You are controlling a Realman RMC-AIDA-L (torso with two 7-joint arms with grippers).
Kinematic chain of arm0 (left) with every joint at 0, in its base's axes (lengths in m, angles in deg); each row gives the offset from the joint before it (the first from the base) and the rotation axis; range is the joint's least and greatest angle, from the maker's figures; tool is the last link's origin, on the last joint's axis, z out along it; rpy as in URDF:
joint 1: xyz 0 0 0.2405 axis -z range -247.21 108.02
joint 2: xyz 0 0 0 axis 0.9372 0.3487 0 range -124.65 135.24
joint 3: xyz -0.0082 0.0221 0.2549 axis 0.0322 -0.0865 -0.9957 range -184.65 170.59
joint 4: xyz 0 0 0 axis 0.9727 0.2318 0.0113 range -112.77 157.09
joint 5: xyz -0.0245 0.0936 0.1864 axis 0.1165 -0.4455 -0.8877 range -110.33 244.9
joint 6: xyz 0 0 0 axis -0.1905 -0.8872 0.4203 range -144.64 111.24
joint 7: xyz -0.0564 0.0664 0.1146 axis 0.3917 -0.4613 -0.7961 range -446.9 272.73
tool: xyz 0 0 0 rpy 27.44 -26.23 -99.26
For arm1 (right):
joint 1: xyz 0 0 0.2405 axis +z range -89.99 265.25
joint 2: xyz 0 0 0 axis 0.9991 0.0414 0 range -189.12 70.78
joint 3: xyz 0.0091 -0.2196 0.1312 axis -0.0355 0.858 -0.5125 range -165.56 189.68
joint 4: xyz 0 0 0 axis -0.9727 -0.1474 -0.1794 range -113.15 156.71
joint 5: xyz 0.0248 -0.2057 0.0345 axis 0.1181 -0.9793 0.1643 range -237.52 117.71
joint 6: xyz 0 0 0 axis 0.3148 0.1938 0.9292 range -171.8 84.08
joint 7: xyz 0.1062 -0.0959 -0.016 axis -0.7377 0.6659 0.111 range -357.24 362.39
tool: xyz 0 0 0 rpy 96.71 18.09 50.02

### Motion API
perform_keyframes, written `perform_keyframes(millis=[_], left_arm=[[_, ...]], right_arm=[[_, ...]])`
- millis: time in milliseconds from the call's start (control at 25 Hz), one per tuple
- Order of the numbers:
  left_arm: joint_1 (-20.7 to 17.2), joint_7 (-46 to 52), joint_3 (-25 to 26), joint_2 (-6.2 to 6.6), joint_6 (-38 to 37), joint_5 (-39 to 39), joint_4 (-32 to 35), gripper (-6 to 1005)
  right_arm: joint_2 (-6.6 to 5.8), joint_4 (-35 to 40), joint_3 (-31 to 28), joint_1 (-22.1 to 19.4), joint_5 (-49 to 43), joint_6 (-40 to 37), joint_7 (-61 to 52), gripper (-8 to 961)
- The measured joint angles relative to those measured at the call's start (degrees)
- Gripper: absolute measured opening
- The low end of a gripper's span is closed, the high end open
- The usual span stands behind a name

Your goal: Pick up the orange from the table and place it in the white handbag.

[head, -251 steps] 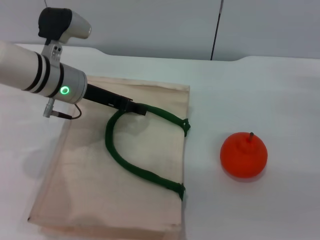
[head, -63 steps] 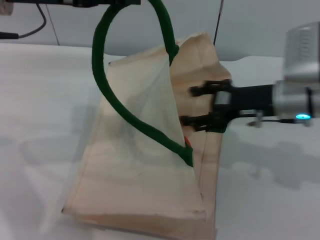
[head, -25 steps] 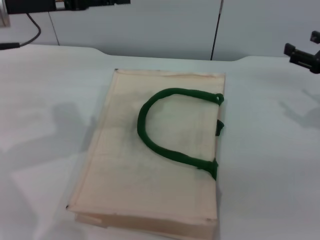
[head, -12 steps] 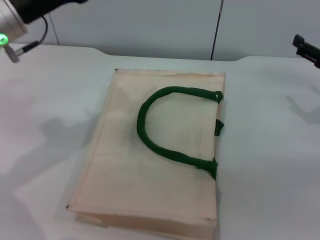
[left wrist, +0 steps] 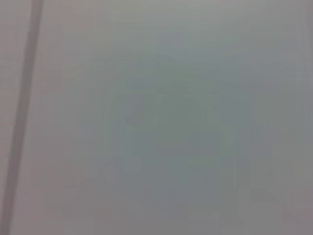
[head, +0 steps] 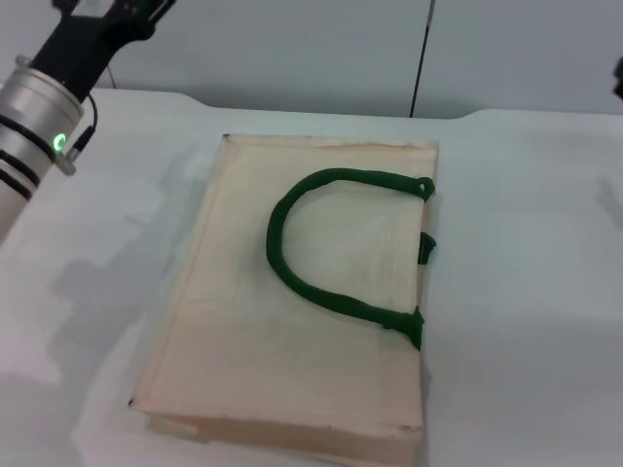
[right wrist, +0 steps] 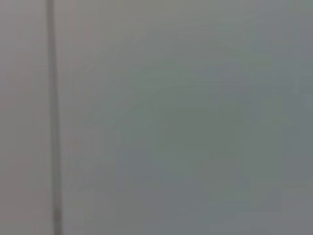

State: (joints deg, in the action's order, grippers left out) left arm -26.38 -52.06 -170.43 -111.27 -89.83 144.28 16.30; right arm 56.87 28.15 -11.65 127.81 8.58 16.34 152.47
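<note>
The white handbag (head: 302, 302) lies flat on the table (head: 526, 292), its dark green handle (head: 326, 248) looped across the top face. The orange is hidden; it shows in no view. My left gripper (head: 112, 12) is raised at the far left corner, away from the bag and cut off by the picture's top edge, behind its silver wrist with a green light (head: 58, 143). Of my right gripper only a dark sliver (head: 619, 80) shows at the right edge, high above the table. Both wrist views show only a grey wall.
A grey wall with a dark vertical seam (head: 421, 58) stands behind the table's far edge. White tabletop extends to the right of the bag and to its left under the left arm.
The bag, earlier held open by its handle, has lain flat for the last second. The left arm has risen at the top left. The right gripper has withdrawn further past the right edge.
</note>
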Motion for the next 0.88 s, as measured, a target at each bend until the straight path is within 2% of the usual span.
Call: perform_keyframes(millis=[80,240,880], left_arm=[[-0.84,-2.16,0.01,-0.04,1.00,3.72,2.74,877],[-1.59,-4.91,-0.15,-0.04,0.68,4.46,5.10,877],[-1.84,-5.51,-0.31,0.08,1.13,3.61,5.90,877]], right_arm=[[0.17,-2.85,-6.54,-1.15,0.00,0.29,5.78,892],[0.33,-5.57,-11.95,-2.60,0.00,0.33,10.04,892],[0.44,-5.98,-11.78,-2.99,-0.58,-0.30,10.25,892]])
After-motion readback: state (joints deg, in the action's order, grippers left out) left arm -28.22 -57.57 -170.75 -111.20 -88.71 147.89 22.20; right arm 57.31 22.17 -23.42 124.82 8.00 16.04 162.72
